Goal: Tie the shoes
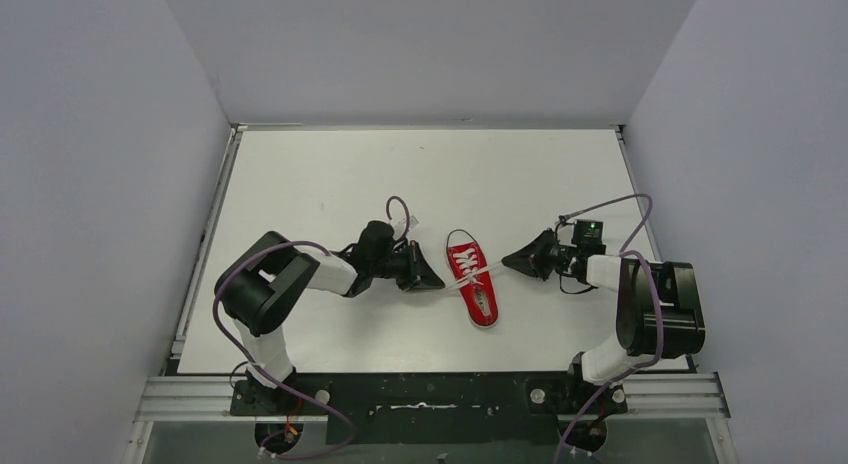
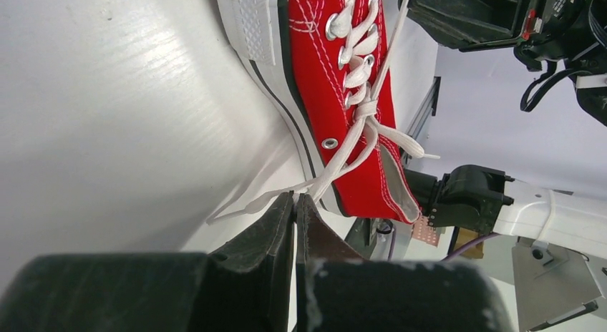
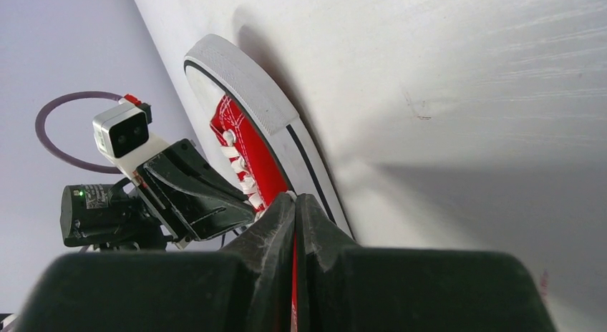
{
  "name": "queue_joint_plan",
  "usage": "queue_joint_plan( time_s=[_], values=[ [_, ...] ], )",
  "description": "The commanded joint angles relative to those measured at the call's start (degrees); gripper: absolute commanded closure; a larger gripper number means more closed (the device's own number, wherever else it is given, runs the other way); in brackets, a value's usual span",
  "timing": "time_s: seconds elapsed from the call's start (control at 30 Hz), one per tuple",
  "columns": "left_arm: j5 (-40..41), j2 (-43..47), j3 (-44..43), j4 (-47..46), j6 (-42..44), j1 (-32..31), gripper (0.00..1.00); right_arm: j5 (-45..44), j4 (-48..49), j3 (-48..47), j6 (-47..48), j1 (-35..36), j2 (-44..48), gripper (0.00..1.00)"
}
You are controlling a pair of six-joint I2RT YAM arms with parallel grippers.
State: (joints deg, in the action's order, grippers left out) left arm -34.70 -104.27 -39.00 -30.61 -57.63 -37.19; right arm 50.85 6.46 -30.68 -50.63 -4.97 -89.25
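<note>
One white table (image 1: 300,184) lies underneath. The left gripper (image 2: 295,197) sits just left of the sneaker (image 1: 474,281), jaws pressed together on a lace loop. The right gripper (image 1: 507,263) sits just right of it, jaws closed, a strand reaching its tip. The laces (image 2: 358,124) cross at the sneaker's throat. Likely cinching the bow; the next move is letting go of the loops.

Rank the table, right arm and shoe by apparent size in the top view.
1. table
2. right arm, though it rises nearer the camera, which enlarges it
3. shoe
</note>
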Motion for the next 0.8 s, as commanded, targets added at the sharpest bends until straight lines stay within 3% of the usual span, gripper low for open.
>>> queue_joint_plan(
  time_s=[0.0, 0.03, 0.07, 0.13, 0.17, 0.23, 0.37, 0.47, 0.5, 0.53, 0.57, 0.63, 0.77],
  values=[
    [-0.5, 2.8, -1.4, 11.7, 6.5, 0.1, 1.0, -5.5, -0.8, -4.9, 5.1, -2.0, 2.0, 1.0],
    [0.9, 4.5, -2.3, 15.2, 8.3, 0.1, 0.97, -6.3, -7.6, -7.4, 8.7, -1.4, 2.8, 1.0],
    [2.4, 6.7, -3.2, 18.9, 10.0, 0.1, 0.81, -6.6, -14.2, -10.0, 12.0, -0.7, 3.6, 0.98],
    [5.2, 12.2, -4.9, 25.2, 13.9, 0.4, 0.6, -8.7, -26.0, -15.2, 18.8, 0.4, 5.5, 0.77],
    [6.6, 14.7, -5.7, 28.9, 16.5, 0.7, 0.56, -10.5, -32.3, -17.9, 22.1, 1.1, 6.7, 0.63],
    [9.7, 19.7, -7.7, 39.8, 21.0, 1.8, 0.53, -13.3, -44.7, -23.2, 27.8, 2.2, 7.3, 0.51],
    [22.2, 30.6, -14.9, 64.6, 29.6, 3.1, 0.48, -26.0, -62.2, -32.3, 35.5, 4.5, 12.4, 0.44],
    [33.5, 39.0, -20.4, 78.9, 33.4, 3.6, 0.4, -31.7, -69.1, -37.6, 37.4, 7.0, 16.8, 0.41],
    [35.3, 41.9, -22.3, 82.4, 34.4, 3.9, 0.39, -31.7, -70.1, -39.7, 37.7, 7.0, 18.6, 0.29],
    [35.4, 44.6, -24.3, 84.6, 34.9, 4.6, 0.39, -31.5, -71.0, -41.5, 37.8, 7.1, 20.5, 0.08],
    [32.8, 47.7, -25.9, 85.2, 35.7, 5.5, 0.4, -31.1, -71.5, -43.6, 38.0, 7.2, 22.3, 0.01],
    [27.4, 53.4, -29.7, 84.9, 35.9, 7.0, 0.41, -30.6, -73.8, -49.2, 39.2, 7.9, 24.8, 0.0],
    [30.1, 61.6, -40.8, 85.2, 30.5, 7.3, 0.34, -39.8, -77.0, -59.9, 37.9, 10.0, 29.5, 0.0]
  ],
)
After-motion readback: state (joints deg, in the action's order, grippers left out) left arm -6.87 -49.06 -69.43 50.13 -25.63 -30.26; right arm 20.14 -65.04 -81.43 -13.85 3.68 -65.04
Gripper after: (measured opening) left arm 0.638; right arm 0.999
